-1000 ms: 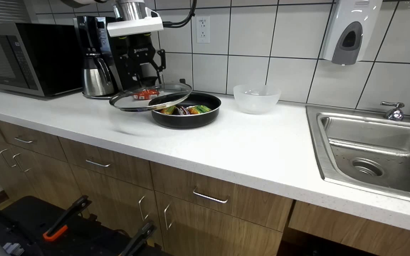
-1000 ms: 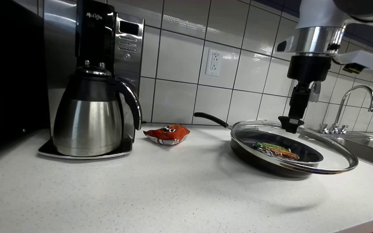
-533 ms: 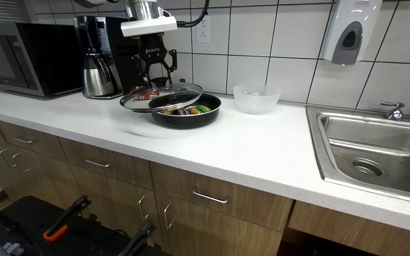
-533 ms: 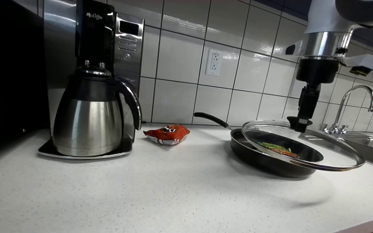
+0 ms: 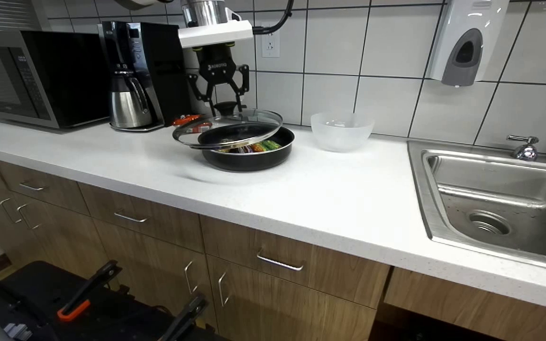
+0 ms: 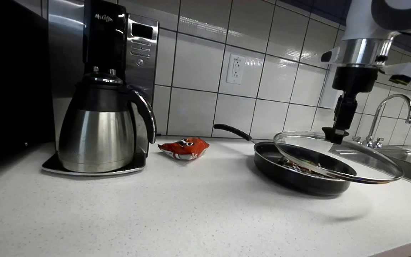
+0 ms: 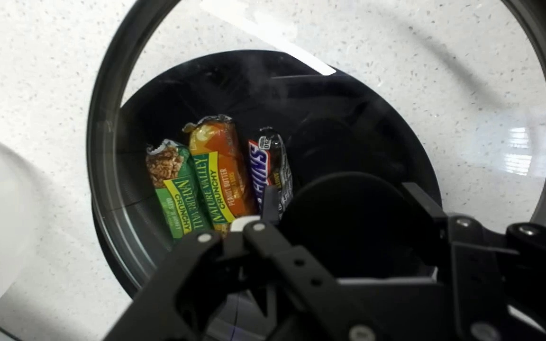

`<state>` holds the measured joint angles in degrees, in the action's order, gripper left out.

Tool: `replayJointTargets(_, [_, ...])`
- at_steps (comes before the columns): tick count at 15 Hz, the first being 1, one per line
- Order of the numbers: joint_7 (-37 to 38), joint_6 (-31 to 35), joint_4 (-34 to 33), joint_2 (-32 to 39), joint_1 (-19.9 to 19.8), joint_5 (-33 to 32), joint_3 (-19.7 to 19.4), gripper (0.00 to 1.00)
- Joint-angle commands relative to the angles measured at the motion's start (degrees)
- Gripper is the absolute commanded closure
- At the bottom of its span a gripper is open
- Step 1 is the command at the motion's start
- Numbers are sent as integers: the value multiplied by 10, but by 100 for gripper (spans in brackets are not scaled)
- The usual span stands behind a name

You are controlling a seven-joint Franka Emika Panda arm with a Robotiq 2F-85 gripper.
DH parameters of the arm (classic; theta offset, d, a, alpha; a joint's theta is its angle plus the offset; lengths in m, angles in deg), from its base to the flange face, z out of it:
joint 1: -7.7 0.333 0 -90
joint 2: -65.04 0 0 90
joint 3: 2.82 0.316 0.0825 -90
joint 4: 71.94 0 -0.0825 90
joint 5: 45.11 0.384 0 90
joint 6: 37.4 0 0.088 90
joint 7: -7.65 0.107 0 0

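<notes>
My gripper [image 5: 227, 108] is shut on the black knob [image 6: 330, 135] of a round glass lid [image 5: 216, 135] with a metal rim. The wrist view shows the fingers [image 7: 346, 201] on either side of the knob. The lid [image 6: 366, 160] is held in the air, tilted, partly over a black frying pan [image 5: 249, 163] and partly past its edge. Through the glass in the wrist view I see a green bar [image 7: 178, 199], an orange bar [image 7: 221, 166] and a dark Snickers bar [image 7: 273, 156] in the pan. The lower ends of the bars are hidden by the gripper.
The pan's handle [image 6: 232, 130] points toward the tiled wall. A red snack bag [image 6: 186, 148] lies by the coffee maker [image 6: 98, 139]. A microwave [image 5: 26, 80] stands beyond it. A translucent bowl [image 5: 341, 132] stands beside the pan, before the sink [image 5: 417, 189].
My gripper and the lid have moved away from the coffee maker, rightward in both exterior views, so the lid covers more of the pan. The pan and red bag have stayed put.
</notes>
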<state>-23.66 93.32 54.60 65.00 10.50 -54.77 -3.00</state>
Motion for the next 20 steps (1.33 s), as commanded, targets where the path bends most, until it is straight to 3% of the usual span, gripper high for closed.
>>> replayJointTargets(1, [-38,2,-37,11,-12,14,0,61])
replayJointTargets(20, [-117,-9,-168,138,-34,58,13,61])
